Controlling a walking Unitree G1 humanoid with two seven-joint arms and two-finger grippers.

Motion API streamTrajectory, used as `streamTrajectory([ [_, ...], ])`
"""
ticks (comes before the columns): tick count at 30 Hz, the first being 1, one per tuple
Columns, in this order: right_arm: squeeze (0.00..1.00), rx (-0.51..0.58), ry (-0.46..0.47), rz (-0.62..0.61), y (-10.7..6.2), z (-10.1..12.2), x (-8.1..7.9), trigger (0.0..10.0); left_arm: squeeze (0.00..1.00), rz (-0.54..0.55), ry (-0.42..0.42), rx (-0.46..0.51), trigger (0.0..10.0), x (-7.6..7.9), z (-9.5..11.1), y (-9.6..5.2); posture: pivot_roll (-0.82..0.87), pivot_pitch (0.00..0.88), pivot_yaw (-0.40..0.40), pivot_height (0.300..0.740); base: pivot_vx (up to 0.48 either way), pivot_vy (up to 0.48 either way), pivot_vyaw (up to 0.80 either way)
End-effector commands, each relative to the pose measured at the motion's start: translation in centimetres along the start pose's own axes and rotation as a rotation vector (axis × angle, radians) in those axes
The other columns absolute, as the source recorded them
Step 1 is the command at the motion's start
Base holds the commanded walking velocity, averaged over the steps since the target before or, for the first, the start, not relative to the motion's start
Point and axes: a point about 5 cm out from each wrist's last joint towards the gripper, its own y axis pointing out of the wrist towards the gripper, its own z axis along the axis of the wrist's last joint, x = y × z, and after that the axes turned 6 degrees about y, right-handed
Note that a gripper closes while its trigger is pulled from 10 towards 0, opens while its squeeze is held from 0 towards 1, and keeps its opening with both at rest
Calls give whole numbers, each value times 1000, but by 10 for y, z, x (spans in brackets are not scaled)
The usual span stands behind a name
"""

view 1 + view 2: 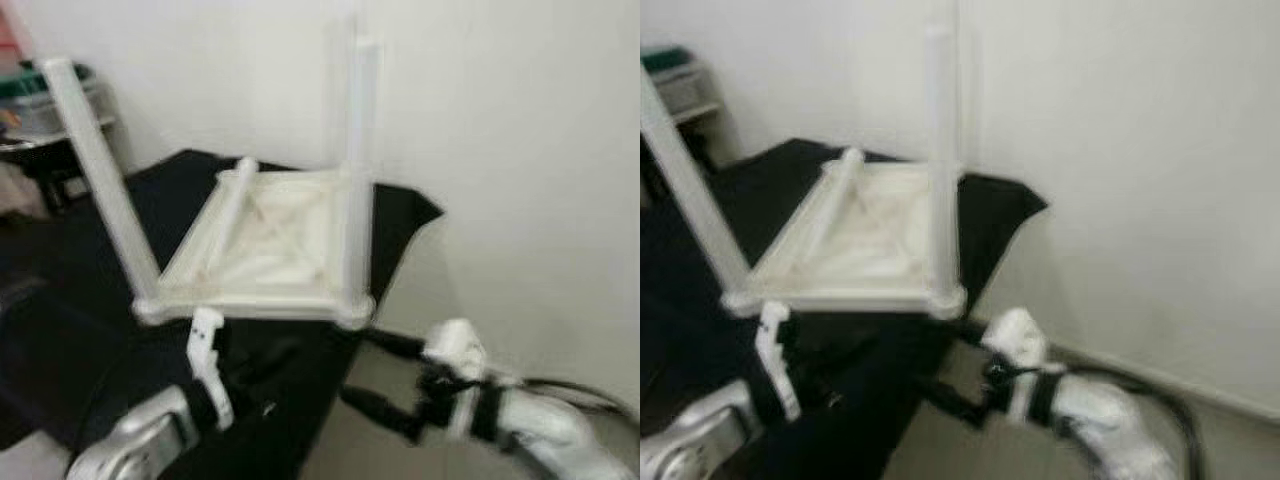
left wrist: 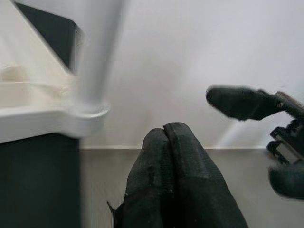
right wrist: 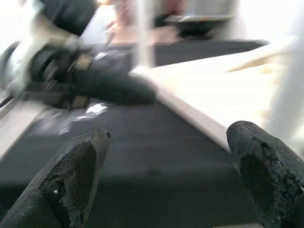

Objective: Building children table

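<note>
Tabletop lies upside down on the black-draped bench, three white legs upright. It looks light, rigid, smooth plastic; grip a leg low. Left gripper jaws closed, empty; right gripper jaws wide.

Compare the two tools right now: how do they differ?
The left tool has its fingers pressed shut; the right tool is spread wide open. The left sits below the upturned table's near edge, the right off its right corner above bare floor. Both hold nothing.
</note>
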Motion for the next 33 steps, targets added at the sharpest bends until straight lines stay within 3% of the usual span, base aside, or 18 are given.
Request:
streamTrajectory([
  [1,0,5,-3,-72,7,-4,3,10000,0,11,4,-27,10000,4,-8,11,-108,0,37,740,0,-458,0],
  [8,0,-7,43,-52,25,-18,-7,10000,0,7,41,-52,10000,11,-14,24,-96,0,34,740,0,-462,0],
  [10,0,-7,44,-57,30,-21,-6,10000,0,115,66,-70,10000,0,-16,21,-91,0,38,740,0,-465,0],
  [18,0,7,9,-212,36,-20,8,10000,0,341,96,-66,10000,-21,-14,23,-88,0,41,740,0,-465,0],
  [21,0,9,11,-211,37,-20,7,10000,0,347,106,-65,10000,-22,-13,23,-87,0,39,740,0,-460,0],
  [33,0,54,36,-339,38,-18,21,10000,0,377,181,-67,10000,-26,-11,29,-81,0,32,740,117,0,0],
])
